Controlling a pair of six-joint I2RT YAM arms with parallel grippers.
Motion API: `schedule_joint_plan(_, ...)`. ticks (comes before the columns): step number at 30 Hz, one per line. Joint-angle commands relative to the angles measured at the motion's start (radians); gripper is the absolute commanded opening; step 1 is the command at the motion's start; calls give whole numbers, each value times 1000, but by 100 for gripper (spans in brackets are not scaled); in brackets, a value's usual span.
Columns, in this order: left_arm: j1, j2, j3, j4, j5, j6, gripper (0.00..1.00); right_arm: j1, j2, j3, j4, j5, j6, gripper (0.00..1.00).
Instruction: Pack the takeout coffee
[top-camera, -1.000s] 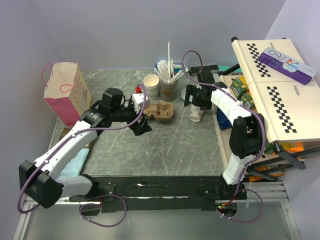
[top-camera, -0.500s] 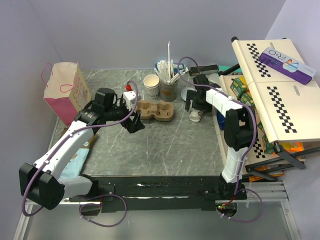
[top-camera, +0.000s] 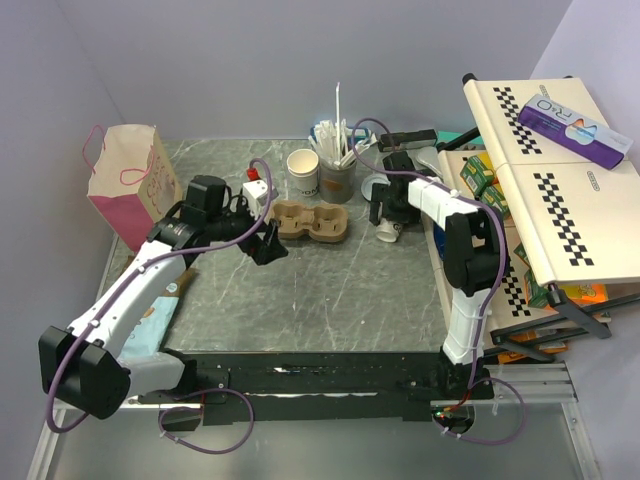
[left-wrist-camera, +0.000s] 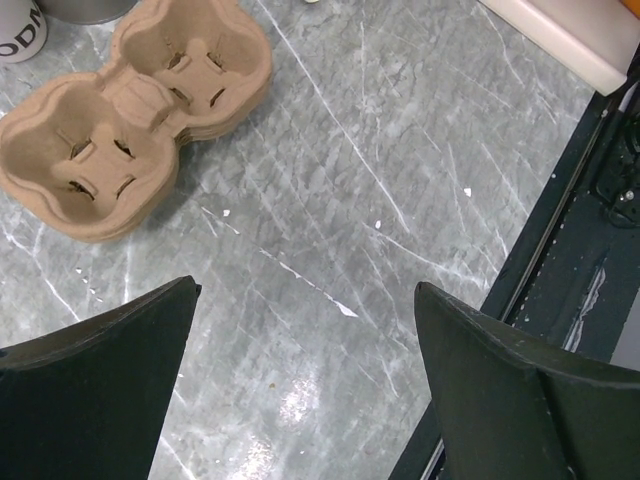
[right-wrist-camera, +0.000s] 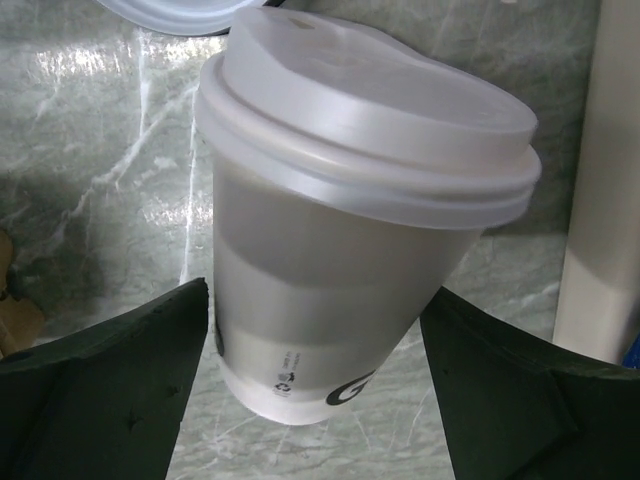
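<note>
One lidded cup (right-wrist-camera: 340, 260) (tray (top-camera: 313, 222) nr)

Brown cardboard two-cup tray (top-camera: 314, 222) (left-wrist-camera: 135, 115) lies flat on grey marble table (top-camera: 340, 290), both wells bare. Grey cup of straws and stirrers (top-camera: 338, 175) stands upright just behind tray. Small white box with red dots (top-camera: 257, 192) on my left wrist, just left of tray. Pink paper bag (top-camera: 130, 185) well left of tray, upright. Checkered folding board (top-camera: 545, 170) well right of tray, purple box (top-camera: 574, 125) on top.
</note>
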Motion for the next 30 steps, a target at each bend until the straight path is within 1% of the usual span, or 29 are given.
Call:
schedule_joint_plan(1,4,29,45,34,36,-22,96,-13,-46,-42,41,-19,-22,89)
schedule_joint_plan(5,4,56,78,39,36,-21,97,-22,-54,-65,68,-27,-39,83)
schedule_joint_plan(9,4,78,101,39,44,-21,97,-31,-57,-72,75,-33,-40,82)
schedule_joint_plan(11,4,81,101,46,48,-25,97,-34,-69,-73,81,-41,-48,79)
schedule_joint_plan(12,4,84,96,52,50,-29,97,-40,-77,-76,87,-63,-53,77)
schedule_joint_plan(13,4,84,93,66,50,-32,97,-43,-97,-87,101,-90,-86,73)
schedule_joint_plan(15,4,98,91,78,61,-39,97,-48,-115,-102,128,-134,-109,71)
schedule_joint_plan(17,2,112,96,88,73,-41,97,-50,-141,-124,137,-142,-125,67)
schedule_joint_plan(21,-1,170,137,94,97,-33,96,-54,-190,-176,157,-162,-152,65)
schedule_joint_plan(23,-4,185,150,103,105,-30,96,-54,-235,-196,160,-194,-178,61)
schedule_joint_plan(25,-19,202,160,129,117,-19,97,-53,-299,-239,179,-229,-200,60)
schedule_joint_plan(26,-27,211,163,141,120,-12,97,-54,-325,-257,190,-272,-204,60)
schedule_joint_plan(28,-56,217,171,169,125,28,97,-53,-415,-329,223,-323,-241,60)
schedule_joint_plan(30,-88,234,194,178,126,85,97,-50,-483,-424,301,-386,-292,60)
